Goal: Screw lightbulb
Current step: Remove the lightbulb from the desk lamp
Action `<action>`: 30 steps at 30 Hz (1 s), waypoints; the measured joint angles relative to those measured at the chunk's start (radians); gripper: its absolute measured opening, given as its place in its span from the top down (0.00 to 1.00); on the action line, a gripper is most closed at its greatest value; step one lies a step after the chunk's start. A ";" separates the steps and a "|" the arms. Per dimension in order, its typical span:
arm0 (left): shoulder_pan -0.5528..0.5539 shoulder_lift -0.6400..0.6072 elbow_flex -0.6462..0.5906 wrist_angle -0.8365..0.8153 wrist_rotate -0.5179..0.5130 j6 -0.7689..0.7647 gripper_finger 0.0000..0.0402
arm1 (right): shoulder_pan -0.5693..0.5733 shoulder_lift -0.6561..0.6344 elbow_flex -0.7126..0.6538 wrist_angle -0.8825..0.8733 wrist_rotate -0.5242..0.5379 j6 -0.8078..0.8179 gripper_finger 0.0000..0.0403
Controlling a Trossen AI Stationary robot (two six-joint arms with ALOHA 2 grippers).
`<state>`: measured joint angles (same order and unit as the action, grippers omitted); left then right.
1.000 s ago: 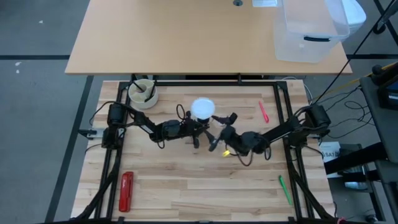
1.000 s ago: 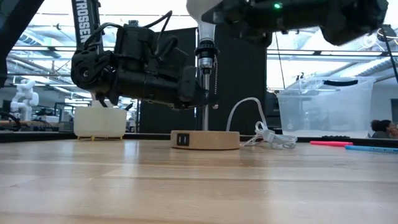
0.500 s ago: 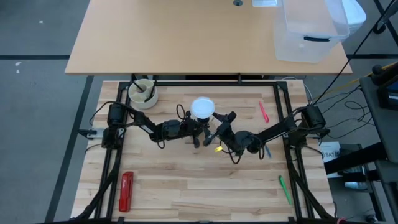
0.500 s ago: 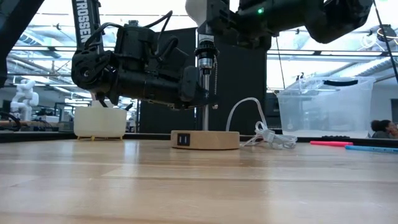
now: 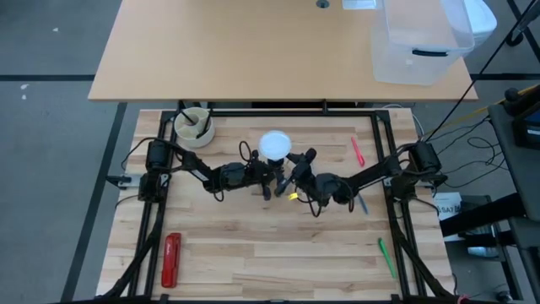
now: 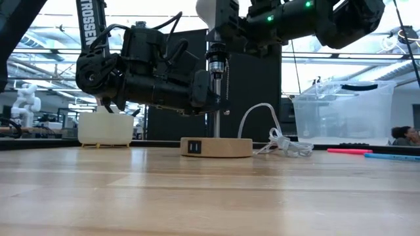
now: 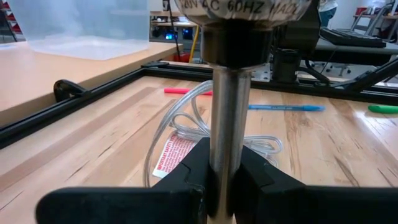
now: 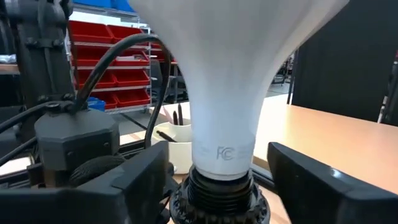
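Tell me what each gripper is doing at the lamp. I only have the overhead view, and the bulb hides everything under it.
Observer: The left gripper is clamped shut on the lamp's metal post, just under the socket.
Operator: Report the right one.
Observer: The right gripper is open, one finger on each side of the lightbulb at its narrow neck, with a gap on both sides.
Operator: Check the bulb's seating.
Observer: Its neck meets the black socket collar with no bare thread showing; how tight it is cannot be seen.
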<state>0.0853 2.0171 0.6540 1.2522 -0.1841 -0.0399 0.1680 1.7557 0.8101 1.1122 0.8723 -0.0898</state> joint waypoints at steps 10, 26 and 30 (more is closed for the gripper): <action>0.000 0.000 0.000 0.000 0.001 -0.003 0.90 | -0.005 0.000 0.000 0.004 -0.013 -0.019 0.64; 0.001 -0.002 0.000 -0.024 0.070 0.024 0.90 | -0.005 -0.048 0.000 -0.118 -0.067 -0.048 0.69; 0.001 -0.002 0.000 -0.033 0.097 0.028 0.90 | -0.011 -0.077 0.000 -0.183 -0.108 -0.064 0.69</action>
<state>0.0864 2.0148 0.6537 1.2194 -0.0869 -0.0120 0.1569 1.6789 0.8104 0.9295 0.7643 -0.1535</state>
